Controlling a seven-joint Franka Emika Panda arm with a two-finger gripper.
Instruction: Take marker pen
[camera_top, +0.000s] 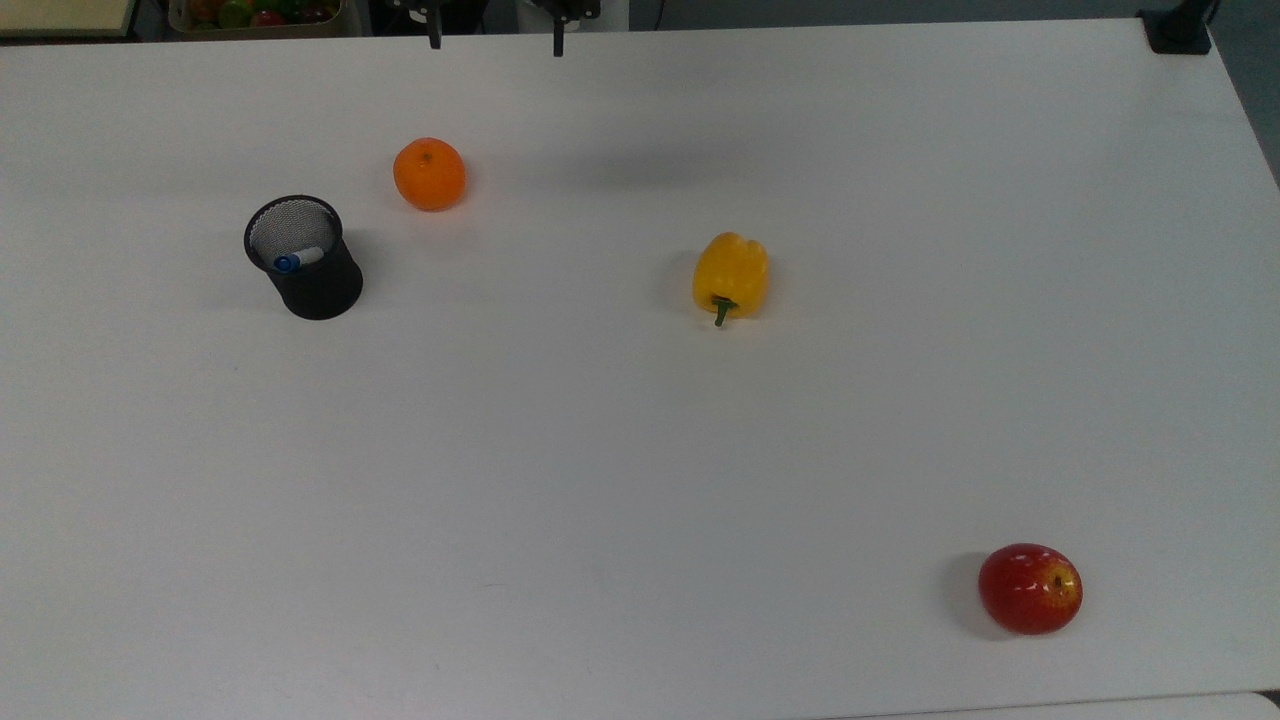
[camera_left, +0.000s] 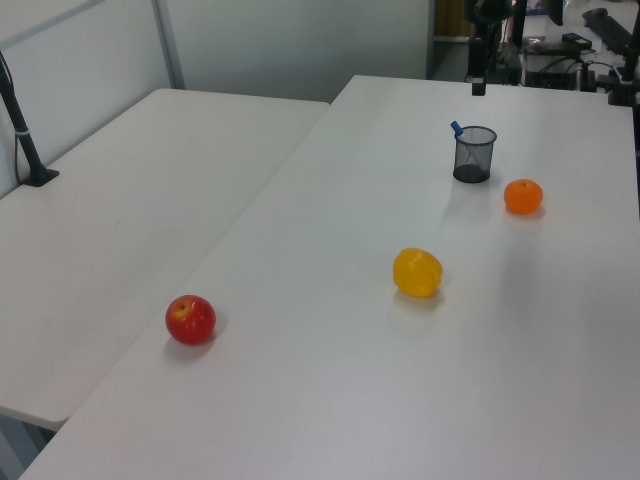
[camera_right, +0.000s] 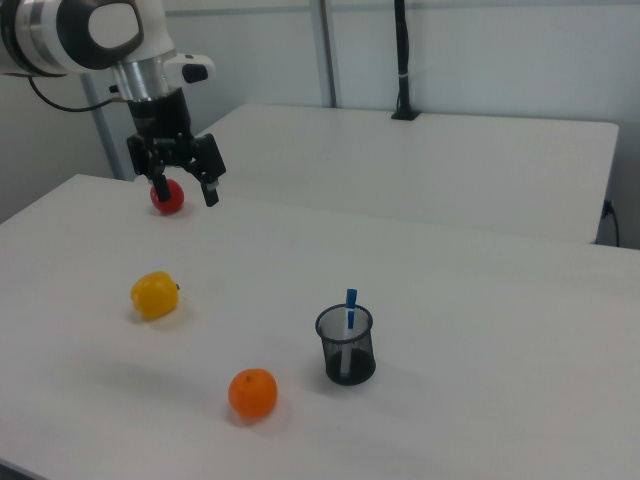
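Your gripper (camera_right: 184, 190) hangs high above the white worktop (camera_top: 640, 450), its two dark fingers (camera_right: 211, 191) spread wide apart with nothing between them. In the top view its fingertips (camera_top: 434, 40) show at the far edge of the worktop, well apart from everything on it.

The slim white marker pen with the blue cap (camera_top: 296, 260) stands cap-up inside the black wire-mesh pen cup (camera_top: 312, 280), leaning against the rim; in the right view the blue cap (camera_right: 350, 300) pokes out above the cup (camera_right: 347, 350). In the left view the cap (camera_left: 456, 128) leans towards the left view's left.

A round orange (camera_top: 429, 173) sits near the cup. A yellow bell pepper (camera_top: 731, 275) lies on its side mid-worktop, and a red apple (camera_top: 1030, 588) rests well apart from the rest.
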